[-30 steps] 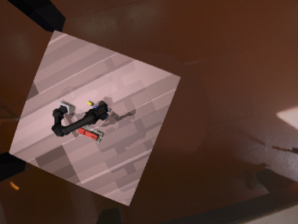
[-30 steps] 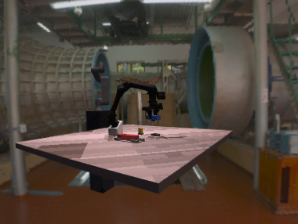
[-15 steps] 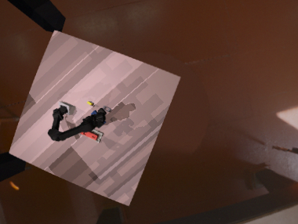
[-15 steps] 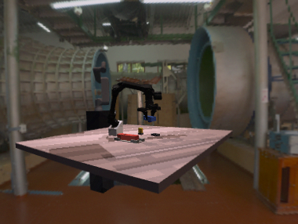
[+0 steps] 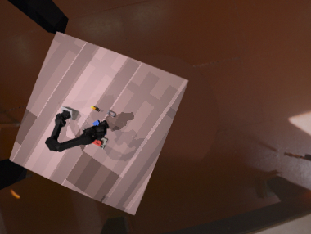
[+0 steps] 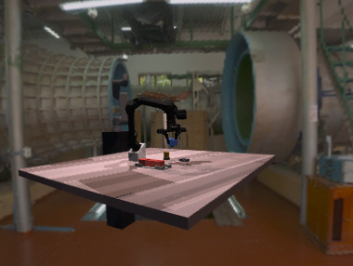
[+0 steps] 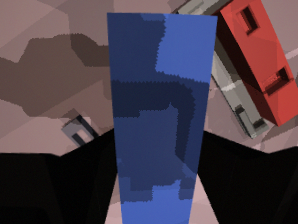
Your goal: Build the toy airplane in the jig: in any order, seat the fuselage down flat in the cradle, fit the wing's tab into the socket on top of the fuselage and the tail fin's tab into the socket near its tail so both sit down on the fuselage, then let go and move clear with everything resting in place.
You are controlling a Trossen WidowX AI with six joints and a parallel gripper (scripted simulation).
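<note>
The blue wing (image 5: 96,123) (image 6: 173,142) (image 7: 150,110) is clamped between the fingers of my gripper (image 6: 172,138) (image 7: 154,132), held up above the table. The red fuselage (image 5: 97,142) (image 6: 151,162) (image 7: 259,55) lies along the grey cradle (image 7: 232,100) (image 6: 168,166), its two sockets facing up in the wrist view. The wing is beside and above it, apart from it. Whether the fuselage is fully down is too small to tell. The wing's tab is hidden. The yellow tail fin (image 5: 95,108) (image 6: 166,153) is apart from the fuselage, near the arm's base.
A small grey holder (image 5: 111,113) (image 6: 184,160) (image 7: 74,129) sits on the table (image 5: 123,184) (image 6: 116,186), on the other side of the gripper from the cradle. The arm's pale base (image 6: 137,153) is at the table's side, beyond the yellow tail fin.
</note>
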